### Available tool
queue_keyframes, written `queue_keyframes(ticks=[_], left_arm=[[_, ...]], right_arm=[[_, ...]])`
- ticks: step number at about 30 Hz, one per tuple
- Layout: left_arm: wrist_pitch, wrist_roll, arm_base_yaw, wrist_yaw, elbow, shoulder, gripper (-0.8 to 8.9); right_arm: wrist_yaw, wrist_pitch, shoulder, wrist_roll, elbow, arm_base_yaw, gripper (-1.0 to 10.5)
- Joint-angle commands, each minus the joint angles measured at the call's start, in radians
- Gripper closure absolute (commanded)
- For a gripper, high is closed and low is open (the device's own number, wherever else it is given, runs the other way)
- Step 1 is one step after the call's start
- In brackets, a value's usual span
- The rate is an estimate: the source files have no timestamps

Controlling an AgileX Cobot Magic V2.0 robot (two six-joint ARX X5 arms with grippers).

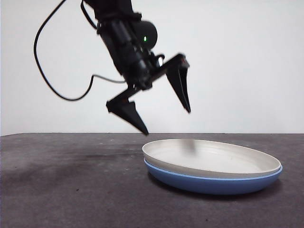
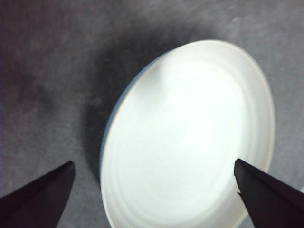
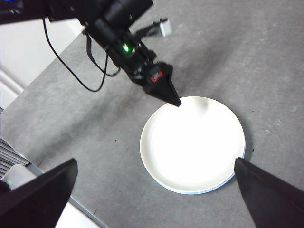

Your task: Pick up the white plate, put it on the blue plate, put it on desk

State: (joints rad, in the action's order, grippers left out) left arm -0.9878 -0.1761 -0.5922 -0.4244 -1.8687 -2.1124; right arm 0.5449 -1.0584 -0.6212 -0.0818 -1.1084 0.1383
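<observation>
The white plate sat on top of the blue plate, one inside the other. Only a thin blue edge showed under the white rim. Both plates lay on the table, to the right of the middle in the front view.

The left gripper hung in the air above the far left edge of the plates, not touching them. Its two black fingers were spread wide apart and held nothing. In the left wrist view the white plate filled the space between the two fingers.

The right gripper was up high, well away from the plates, looking down on them. Its fingers were also wide open and held nothing. From there the white plate looked round and bright, with the left gripper's tip just over its rim.
</observation>
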Motion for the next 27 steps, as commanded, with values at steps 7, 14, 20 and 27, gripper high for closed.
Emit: queue_keyframes(ticks=[7,14,20,27], left_arm=[[-0.286,0.141,0.003,-0.002,-0.259,-0.015,2.09],[-0.381,0.188,0.003,-0.002,-0.291,0.129,2.10],[-0.412,0.214,0.003,-0.002,-0.290,0.322,2.11],[-0.411,0.244,0.003,-0.002,-0.278,0.537,2.20]], right_arm=[[-0.003,0.009,-0.003,0.011,-0.020,0.003,3.6],[-0.004,0.009,-0.003,0.009,-0.020,0.003,3.6],[-0.005,0.010,-0.003,0.000,-0.020,0.003,3.6],[-0.054,0.028,-0.005,-0.019,-0.020,0.003,3.6]])
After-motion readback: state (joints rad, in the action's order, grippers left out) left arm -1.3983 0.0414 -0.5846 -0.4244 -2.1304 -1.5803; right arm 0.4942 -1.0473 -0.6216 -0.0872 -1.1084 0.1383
